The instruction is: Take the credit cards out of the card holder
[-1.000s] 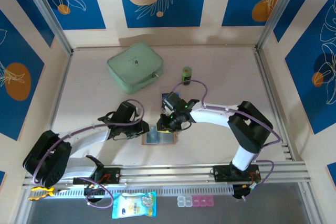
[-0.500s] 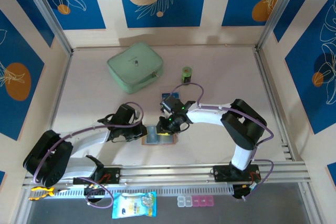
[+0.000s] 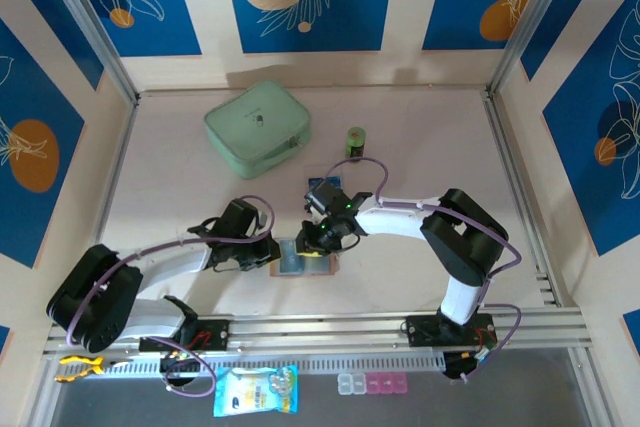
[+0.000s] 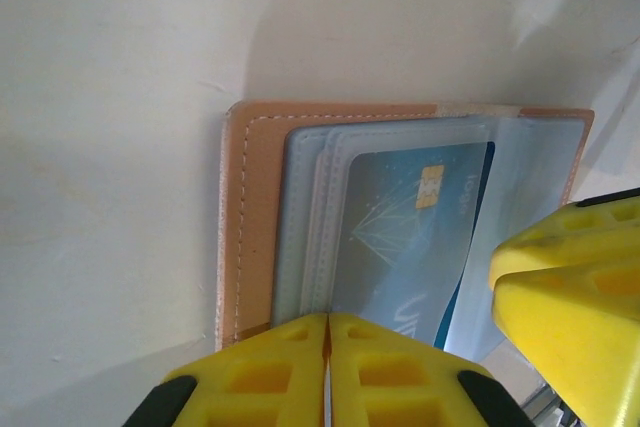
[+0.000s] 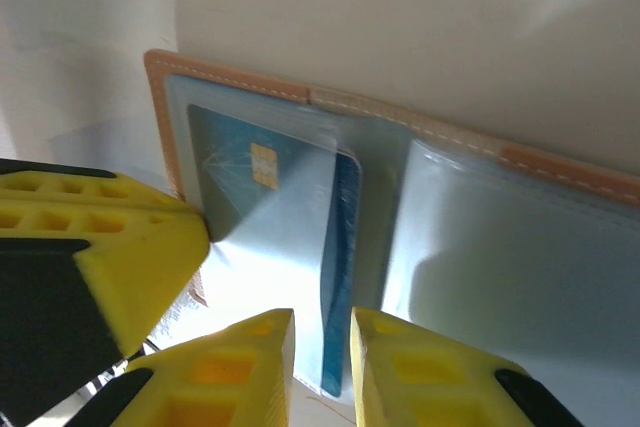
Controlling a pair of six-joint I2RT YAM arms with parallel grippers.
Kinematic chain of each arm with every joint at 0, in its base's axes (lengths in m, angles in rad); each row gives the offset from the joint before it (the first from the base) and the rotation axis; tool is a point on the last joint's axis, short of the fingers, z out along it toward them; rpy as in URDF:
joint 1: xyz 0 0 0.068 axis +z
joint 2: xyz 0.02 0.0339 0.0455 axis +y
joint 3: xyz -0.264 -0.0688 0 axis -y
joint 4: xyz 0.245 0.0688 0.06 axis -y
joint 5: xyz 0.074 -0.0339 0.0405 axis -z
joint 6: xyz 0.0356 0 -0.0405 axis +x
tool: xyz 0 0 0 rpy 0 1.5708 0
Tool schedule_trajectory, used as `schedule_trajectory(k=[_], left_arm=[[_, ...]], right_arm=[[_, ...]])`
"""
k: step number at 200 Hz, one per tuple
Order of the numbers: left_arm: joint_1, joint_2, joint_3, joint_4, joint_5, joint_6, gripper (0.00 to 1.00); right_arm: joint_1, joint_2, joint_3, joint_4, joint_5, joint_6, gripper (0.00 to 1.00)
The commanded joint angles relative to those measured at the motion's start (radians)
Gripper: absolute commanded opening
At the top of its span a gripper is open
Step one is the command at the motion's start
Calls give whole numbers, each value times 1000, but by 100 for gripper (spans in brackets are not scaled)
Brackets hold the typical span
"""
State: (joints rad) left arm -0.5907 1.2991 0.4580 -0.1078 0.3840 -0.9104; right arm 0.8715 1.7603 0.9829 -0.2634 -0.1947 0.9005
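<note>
The left jaws have closed right at the card holder [image 4: 255, 207].

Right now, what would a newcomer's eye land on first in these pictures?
The open card holder at the near middle of the table, with the left gripper and right gripper meeting over it. Close up, the left one is shut at its left end, and a blue credit card shows in a pocket, a card edge reaching between the right one's fingers.
</note>
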Motion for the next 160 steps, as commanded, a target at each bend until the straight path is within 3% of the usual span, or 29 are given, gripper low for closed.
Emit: schedule_trajectory(k=[1,160], left_arm=[[10,13,-16,-12,11,12,10],[10,22,-10,-18,11,15,9]], right_arm=[[5,9,23,24,-40,17,23],[3,75,0,113,-106,50,23]])
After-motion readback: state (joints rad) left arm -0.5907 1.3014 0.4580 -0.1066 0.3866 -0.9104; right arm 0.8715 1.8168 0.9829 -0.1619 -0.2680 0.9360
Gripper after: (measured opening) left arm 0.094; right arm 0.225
